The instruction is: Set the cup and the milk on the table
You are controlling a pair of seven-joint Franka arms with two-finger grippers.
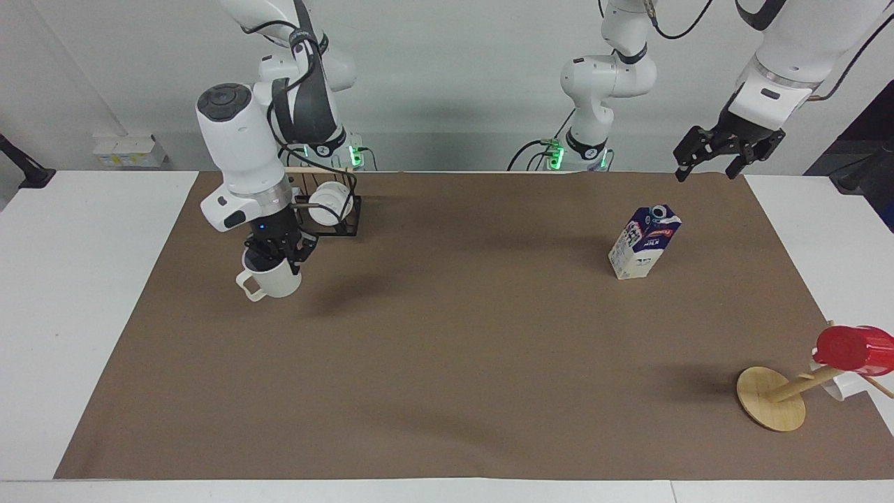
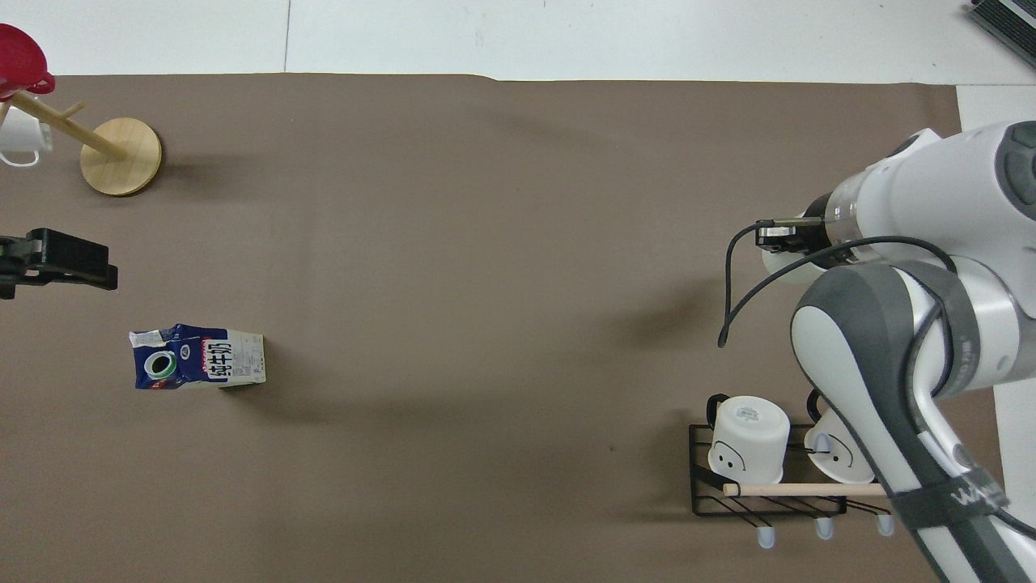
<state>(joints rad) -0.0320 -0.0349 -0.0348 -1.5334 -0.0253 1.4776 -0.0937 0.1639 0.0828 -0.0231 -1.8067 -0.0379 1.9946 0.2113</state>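
Cup [image 1: 278, 281] clamped in right gripper [image 1: 279, 253], over mat [image 1: 447, 349]

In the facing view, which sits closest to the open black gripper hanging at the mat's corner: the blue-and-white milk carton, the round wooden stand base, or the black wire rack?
1. Milk carton, almost under the left gripper.
2. Wooden stand base, same end, farther from the robots.
3. Wire rack, at the right arm's end.

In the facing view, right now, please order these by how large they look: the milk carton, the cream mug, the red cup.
1. milk carton and red cup, about equally large.
2. cream mug looks smaller; the red cup is nearer to the camera and the mug is partly covered by the right gripper.
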